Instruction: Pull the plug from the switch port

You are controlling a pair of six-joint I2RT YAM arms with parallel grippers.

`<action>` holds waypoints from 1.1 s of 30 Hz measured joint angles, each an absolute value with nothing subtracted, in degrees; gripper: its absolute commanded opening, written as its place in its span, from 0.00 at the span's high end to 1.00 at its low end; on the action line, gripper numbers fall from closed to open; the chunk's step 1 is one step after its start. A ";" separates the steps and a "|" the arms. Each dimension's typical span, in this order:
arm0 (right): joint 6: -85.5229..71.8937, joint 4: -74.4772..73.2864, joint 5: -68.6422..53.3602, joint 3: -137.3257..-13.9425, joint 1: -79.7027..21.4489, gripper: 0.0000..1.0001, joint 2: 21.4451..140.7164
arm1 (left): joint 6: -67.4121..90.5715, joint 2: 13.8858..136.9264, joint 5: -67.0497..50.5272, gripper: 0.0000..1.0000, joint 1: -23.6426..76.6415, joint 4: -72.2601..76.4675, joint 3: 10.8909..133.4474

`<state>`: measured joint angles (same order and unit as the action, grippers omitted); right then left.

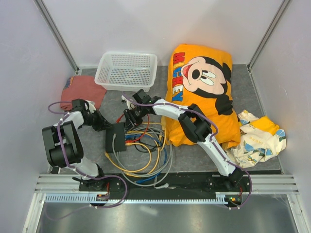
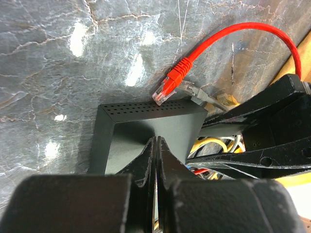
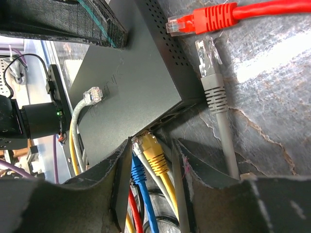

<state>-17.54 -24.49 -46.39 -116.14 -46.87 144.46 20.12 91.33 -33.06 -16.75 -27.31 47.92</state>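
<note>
The black switch (image 1: 115,137) lies flat on the mat among coiled cables. In the left wrist view my left gripper (image 2: 156,141) is shut on nothing, with its tips over the switch's top (image 2: 146,127). In the right wrist view my right gripper (image 3: 153,148) is open at the switch's (image 3: 131,82) socket side. Its fingers (image 3: 194,162) stand either side of a yellow plug (image 3: 155,154) and a blue plug (image 3: 138,171), touching neither. The yellow plug's tip is at the socket face; I cannot tell if it is seated. A red plug (image 3: 194,22) and a grey plug (image 3: 210,73) lie loose beside the switch.
Another grey plug (image 3: 92,94) lies on the switch's top. A white mesh basket (image 1: 126,70) stands behind. An orange Mickey cushion (image 1: 201,92) lies to the right, a red cloth (image 1: 82,90) at the left, and a patterned cloth (image 1: 257,136) at the far right.
</note>
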 measured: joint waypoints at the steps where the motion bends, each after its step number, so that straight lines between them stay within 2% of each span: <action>1: -17.54 -24.47 -46.39 -116.11 -46.87 0.60 144.46 | 20.12 91.29 -33.06 0.99 -16.75 -27.27 47.88; 9: -17.39 -24.67 -45.98 -116.14 -46.92 0.75 144.51 | 20.14 90.91 -32.97 0.98 -16.75 -26.89 47.48; 14: -17.10 -24.67 -45.95 -116.14 -46.94 0.80 144.51 | 20.12 90.89 -32.95 0.98 -16.75 -26.85 47.46; 17: -16.82 -24.73 -45.89 -116.18 -46.94 0.88 144.51 | 20.12 90.85 -32.95 0.99 -16.75 -26.83 47.42; 18: -16.62 -24.93 -45.74 -116.29 -46.98 0.93 144.51 | 20.14 90.83 -32.93 0.98 -16.75 -26.81 47.42; 22: -14.46 -27.22 -43.94 -117.71 -47.46 1.00 144.51 | 20.14 90.74 -32.93 0.98 -16.75 -26.65 47.27; 33: -5.87 -30.76 -43.57 -120.14 -47.90 1.00 144.64 | 20.14 90.48 -32.93 0.98 -16.75 -26.33 46.96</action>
<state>-5.87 -30.76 -43.57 -120.14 -47.90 144.64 20.14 90.48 -32.93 -16.75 -26.33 46.96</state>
